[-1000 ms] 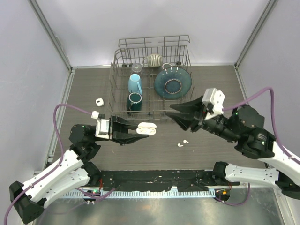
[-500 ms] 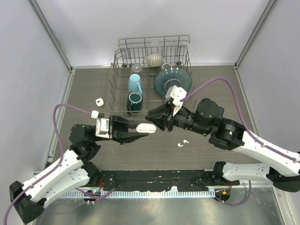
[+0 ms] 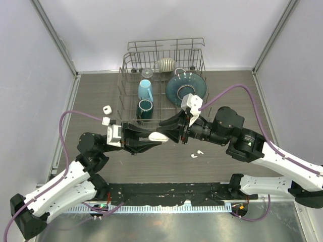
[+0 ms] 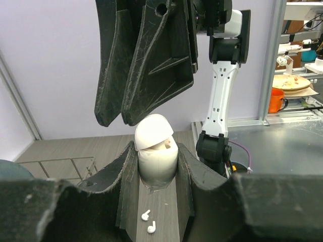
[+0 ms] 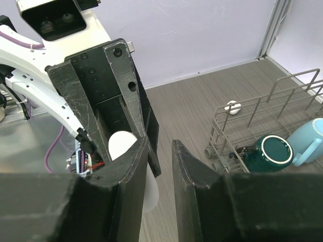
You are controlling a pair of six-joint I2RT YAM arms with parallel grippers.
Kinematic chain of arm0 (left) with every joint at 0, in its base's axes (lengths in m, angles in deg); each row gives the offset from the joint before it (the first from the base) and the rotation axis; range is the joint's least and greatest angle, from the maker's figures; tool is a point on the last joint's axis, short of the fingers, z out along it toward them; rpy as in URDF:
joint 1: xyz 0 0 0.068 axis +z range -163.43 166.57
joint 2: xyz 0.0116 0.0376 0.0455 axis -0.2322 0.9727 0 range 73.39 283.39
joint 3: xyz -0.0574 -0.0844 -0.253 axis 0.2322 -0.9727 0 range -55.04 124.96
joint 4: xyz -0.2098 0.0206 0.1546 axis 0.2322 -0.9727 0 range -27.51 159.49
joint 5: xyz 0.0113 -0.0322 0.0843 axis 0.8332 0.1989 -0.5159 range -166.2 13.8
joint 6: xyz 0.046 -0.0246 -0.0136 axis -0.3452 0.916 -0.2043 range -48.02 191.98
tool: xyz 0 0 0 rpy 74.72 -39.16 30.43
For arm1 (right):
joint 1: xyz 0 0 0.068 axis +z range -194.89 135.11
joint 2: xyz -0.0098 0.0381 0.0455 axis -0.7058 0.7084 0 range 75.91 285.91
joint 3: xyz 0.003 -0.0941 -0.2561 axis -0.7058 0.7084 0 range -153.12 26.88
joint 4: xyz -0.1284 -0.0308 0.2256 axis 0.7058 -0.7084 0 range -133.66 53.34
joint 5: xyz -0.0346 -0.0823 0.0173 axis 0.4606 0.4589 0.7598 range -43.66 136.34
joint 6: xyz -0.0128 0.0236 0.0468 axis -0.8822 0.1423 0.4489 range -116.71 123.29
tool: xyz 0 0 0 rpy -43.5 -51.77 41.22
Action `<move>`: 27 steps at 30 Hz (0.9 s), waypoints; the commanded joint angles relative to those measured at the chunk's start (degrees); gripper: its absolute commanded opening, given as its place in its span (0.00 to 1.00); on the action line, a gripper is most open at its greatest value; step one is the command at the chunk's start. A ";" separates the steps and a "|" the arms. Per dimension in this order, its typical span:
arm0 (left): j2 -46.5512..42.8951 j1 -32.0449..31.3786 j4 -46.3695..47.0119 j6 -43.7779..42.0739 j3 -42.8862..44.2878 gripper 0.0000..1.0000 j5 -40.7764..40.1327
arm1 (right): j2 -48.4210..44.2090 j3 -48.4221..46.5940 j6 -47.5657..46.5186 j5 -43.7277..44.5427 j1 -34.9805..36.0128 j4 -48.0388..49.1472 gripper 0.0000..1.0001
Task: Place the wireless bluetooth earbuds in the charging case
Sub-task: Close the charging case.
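We recorded that the right fingers, narrowly parted and empty, had swung in against the charging case, lid ajar, clamped in the left fingers. Two earbuds lay on the table, apparently awaiting pickup.

The white egg-shaped plastic charging case looks smooth and a bit shiny. The black plastic left gripper is dull and rough, full of fine scratches. The two tiny white plastic earbuds are glossy. The grey dish rack is thin metal wire. The brown table looks like matt wood.
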 commanded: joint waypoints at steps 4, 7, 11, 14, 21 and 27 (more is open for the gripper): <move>-1.35 0.15 4.53 -0.97 0.98 0.00 -12.14 | 2.13 3.51 2.90 -1.22 2.08 -3.57 0.30; -2.06 0.24 5.58 -0.88 0.11 0.00 -16.36 | 2.57 5.18 4.39 0.80 3.40 -2.60 0.30; -2.50 0.24 6.37 -0.62 -0.51 0.00 -19.89 | 3.89 7.55 5.97 5.10 7.44 -0.84 0.30; -2.59 0.15 6.37 -0.44 -0.78 0.00 -22.26 | 4.07 9.66 7.55 7.57 9.90 1.96 0.29; -4.17 0.15 3.94 -2.19 -1.48 0.00 -22.81 | 0.82 13.70 10.19 13.19 10.35 4.78 0.29; -4.34 0.15 0.40 -2.82 -0.60 0.00 -12.61 | -4.37 13.54 9.06 21.46 10.17 8.04 0.46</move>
